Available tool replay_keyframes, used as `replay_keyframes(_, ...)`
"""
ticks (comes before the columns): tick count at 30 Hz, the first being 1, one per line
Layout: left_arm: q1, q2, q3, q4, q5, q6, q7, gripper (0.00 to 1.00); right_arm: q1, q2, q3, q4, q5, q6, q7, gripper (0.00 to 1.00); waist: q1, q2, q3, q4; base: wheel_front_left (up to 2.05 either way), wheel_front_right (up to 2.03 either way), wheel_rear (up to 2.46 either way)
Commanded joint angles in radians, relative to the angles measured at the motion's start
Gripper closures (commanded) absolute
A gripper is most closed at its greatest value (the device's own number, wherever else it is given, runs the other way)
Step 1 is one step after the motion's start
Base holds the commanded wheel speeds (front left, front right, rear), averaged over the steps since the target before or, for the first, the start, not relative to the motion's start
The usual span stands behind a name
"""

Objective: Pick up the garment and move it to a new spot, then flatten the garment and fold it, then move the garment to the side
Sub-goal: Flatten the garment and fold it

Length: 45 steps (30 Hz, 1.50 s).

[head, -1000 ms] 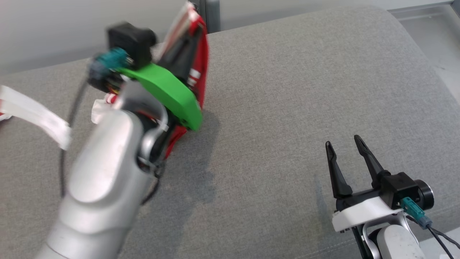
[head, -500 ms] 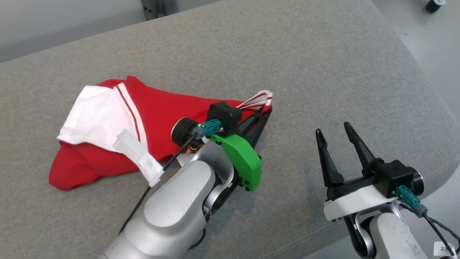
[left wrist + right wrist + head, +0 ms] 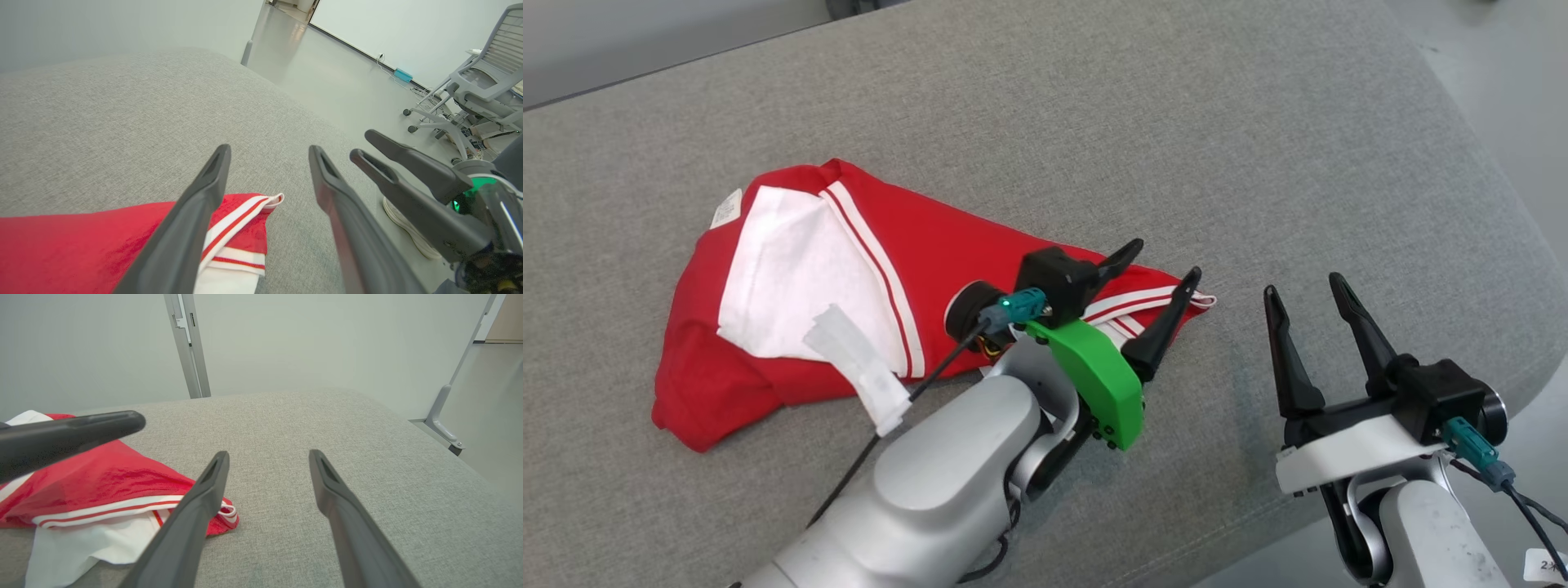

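Garment [image 3: 849, 269] lies bunched on the grey cushion [image 3: 1176, 122] with nothing gripping it. I'd say it's parked at its new spot and flattening comes next. Left gripper [image 3: 1165, 259] is spread wide and empty over the striped hem corner [image 3: 241, 216], contact unclear; right gripper [image 3: 1303, 286] is also wide and empty, just beside that corner.

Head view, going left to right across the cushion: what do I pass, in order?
White label → white panel of the red garment → left end effector, open over the garment's striped corner → right end effector, open above bare cushion.
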Motion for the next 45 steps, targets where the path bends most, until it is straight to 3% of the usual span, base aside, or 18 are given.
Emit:
replay_keyframes(1,0.012,0.028,0.024,-0.014,-0.022,0.016,-0.011,0.0,0.022,-0.001,-0.005,-0.001,-0.008,-0.001,-0.003,0.0,0.0,-0.0001,-0.039,0.035,0.0,0.0,0.0)
replay_keyframes(11,0.212,0.343,0.238,-0.14,-0.11,0.23,-0.048,0.0,0.063,-0.001,-0.015,-0.01,-0.031,-0.001,-0.003,0.0,0.0,-0.0001,-0.091,0.1,0.0,0.0,0.0)
replay_keyframes(15,0.286,0.407,0.27,-0.183,-0.141,0.272,-0.036,0.0,0.072,-0.001,-0.02,-0.011,-0.045,-0.001,-0.003,0.0,0.0,-0.0001,-0.095,0.125,0.0,0.0,0.0)
replay_keyframes(20,0.321,0.425,0.297,-0.21,-0.165,0.306,-0.036,0.0,0.06,-0.001,-0.018,-0.012,-0.056,-0.001,-0.003,0.0,0.0,-0.0001,-0.092,0.143,0.0,0.0,0.0)
replay_keyframes(32,0.284,0.39,0.284,-0.181,-0.182,0.288,-0.011,0.02,0.049,-0.001,-0.007,-0.01,-0.051,-0.001,-0.003,0.0,0.0,-0.0001,-0.075,0.124,0.0,0.0,0.0)
replay_keyframes(33,0.284,0.39,0.284,-0.177,-0.185,0.283,-0.011,0.42,0.051,-0.001,-0.008,-0.01,-0.051,-0.001,-0.003,0.0,0.0,-0.0001,-0.075,0.121,0.0,0.0,0.0)
replay_keyframes(34,0.284,0.389,0.286,-0.174,-0.192,0.279,-0.008,1.0,0.053,-0.001,-0.01,-0.01,-0.05,-0.001,-0.003,0.0,0.0,-0.0001,-0.074,0.116,0.0,0.0,0.0)
replay_keyframes(45,0.165,0.396,0.281,-0.267,-0.176,0.247,0.052,1.0,0.028,-0.001,0.011,-0.01,-0.022,-0.001,-0.003,0.0,0.0,-0.0001,-0.043,0.052,0.0,0.0,0.0)
